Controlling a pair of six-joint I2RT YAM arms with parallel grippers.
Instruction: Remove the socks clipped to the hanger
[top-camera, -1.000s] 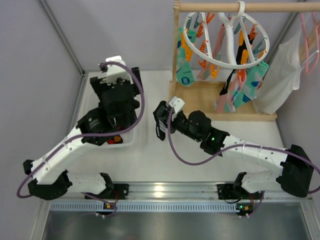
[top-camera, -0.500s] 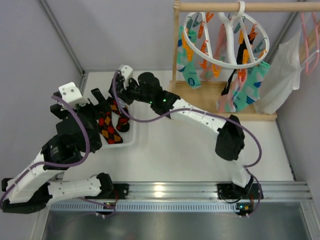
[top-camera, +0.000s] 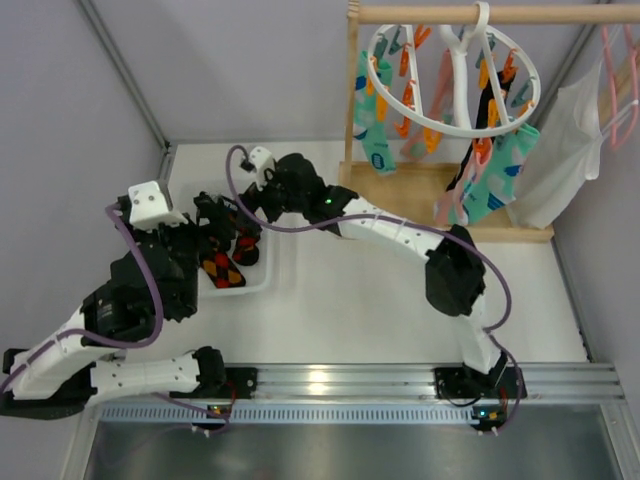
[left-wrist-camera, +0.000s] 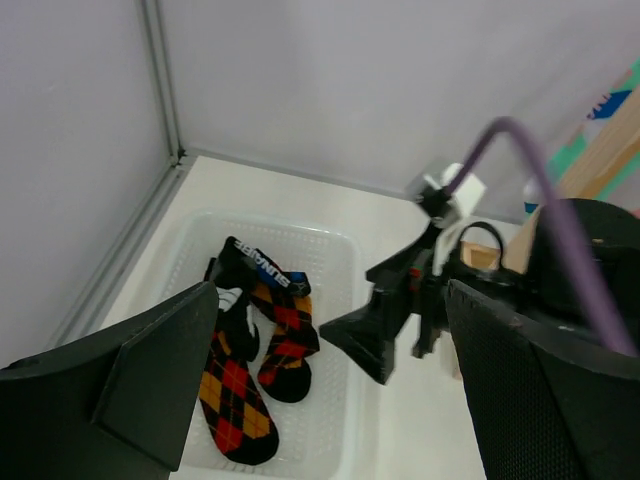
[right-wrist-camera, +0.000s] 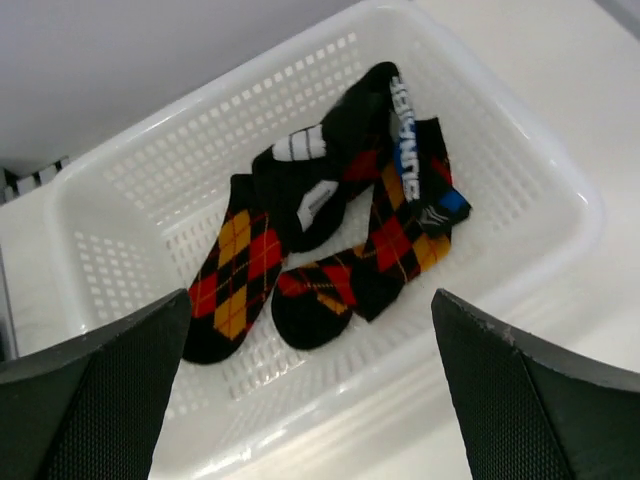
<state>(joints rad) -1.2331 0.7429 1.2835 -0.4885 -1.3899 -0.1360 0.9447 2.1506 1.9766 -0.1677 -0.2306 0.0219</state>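
As it hangs over the basket (right-wrist-camera: 520, 130), right claw (right-wrist-camera: 310, 300) gapes (empty).

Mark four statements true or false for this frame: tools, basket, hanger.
1. The right tool is open above the basket. True.
2. The basket holds nothing. False: argyle socks and a black sock lie in it.
3. Socks hang clipped to the hanger. True.
4. The left arm grips a sock. False: the left tool is open and holds nothing.
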